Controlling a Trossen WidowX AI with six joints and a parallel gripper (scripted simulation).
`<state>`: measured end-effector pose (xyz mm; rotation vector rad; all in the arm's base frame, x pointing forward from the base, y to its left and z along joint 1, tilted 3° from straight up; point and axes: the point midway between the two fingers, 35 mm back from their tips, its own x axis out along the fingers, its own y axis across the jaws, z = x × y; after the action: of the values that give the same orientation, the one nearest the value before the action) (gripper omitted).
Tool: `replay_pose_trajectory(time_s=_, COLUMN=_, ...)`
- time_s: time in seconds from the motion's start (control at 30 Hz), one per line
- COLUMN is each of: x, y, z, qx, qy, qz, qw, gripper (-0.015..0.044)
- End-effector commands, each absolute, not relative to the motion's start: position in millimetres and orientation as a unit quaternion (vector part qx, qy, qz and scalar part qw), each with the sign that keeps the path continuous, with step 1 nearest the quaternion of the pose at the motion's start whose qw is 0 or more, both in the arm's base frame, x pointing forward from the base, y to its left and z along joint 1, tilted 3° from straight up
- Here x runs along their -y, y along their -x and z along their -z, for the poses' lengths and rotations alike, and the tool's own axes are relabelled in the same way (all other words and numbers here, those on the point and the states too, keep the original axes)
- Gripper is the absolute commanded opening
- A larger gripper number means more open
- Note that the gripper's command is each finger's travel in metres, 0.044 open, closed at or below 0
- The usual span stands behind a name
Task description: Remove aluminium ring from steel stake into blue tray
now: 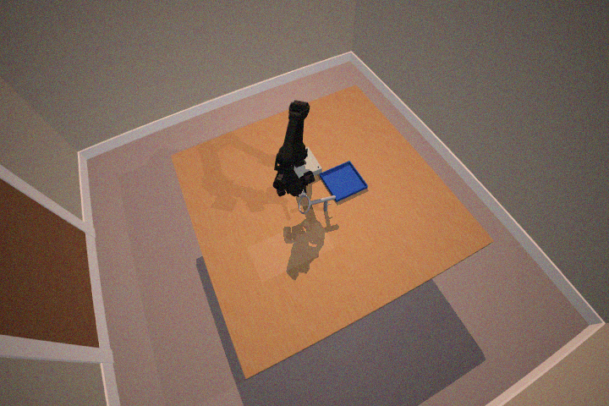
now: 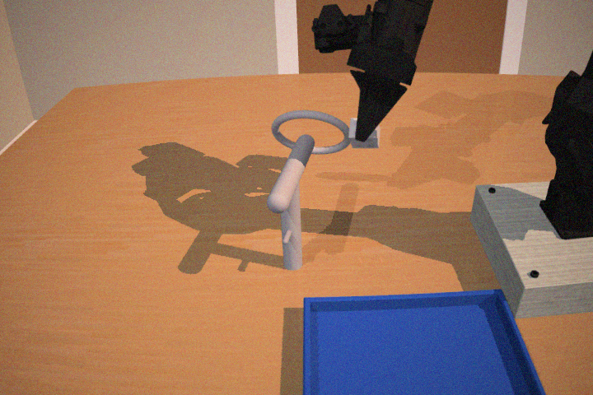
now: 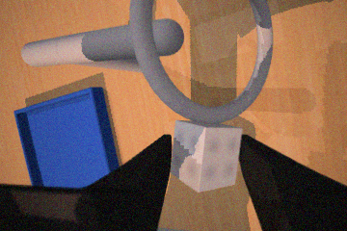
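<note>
1. Gripper (image 2: 366,138) (image 3: 203,141) is clenched on the ring's welded tab (image 2: 372,139) (image 3: 207,156).
2. Aluminium ring (image 1: 299,204) (image 2: 306,114) (image 3: 207,115) is above the desk (image 1: 363,267) (image 2: 96,302) (image 3: 297,140), at upper centre of exterior frame.

The stake's cross-bar (image 1: 322,200) (image 2: 290,178) (image 3: 101,44) juts out beside the raised ring (image 1: 299,203) (image 2: 278,125) (image 3: 154,77), blocking that side; above the low-walled blue tray (image 1: 342,180) (image 2: 418,344) (image 3: 66,140), the way down is open.

matt grey metal ring (image 1: 299,203) (image 2: 306,114) (image 3: 154,82), wood-grained tabletop (image 1: 386,229) (image 2: 73,298) (image 3: 3,164), smooth blue tray (image 1: 343,180) (image 2: 409,349) (image 3: 67,141)
</note>
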<state>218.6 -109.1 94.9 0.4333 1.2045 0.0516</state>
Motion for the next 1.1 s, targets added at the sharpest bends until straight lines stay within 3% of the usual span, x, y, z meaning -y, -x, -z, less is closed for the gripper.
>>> replay_pose_trajectory(time_s=0.0, x=113, y=-219, z=-96, qx=-0.56, qy=-0.204, qz=-0.026, qw=0.803, gripper=0.0)
replay_pose_trajectory(time_s=1.07, x=124, y=-217, z=-127, qx=-0.56, qy=-0.203, qz=-0.025, qw=0.803, gripper=0.0)
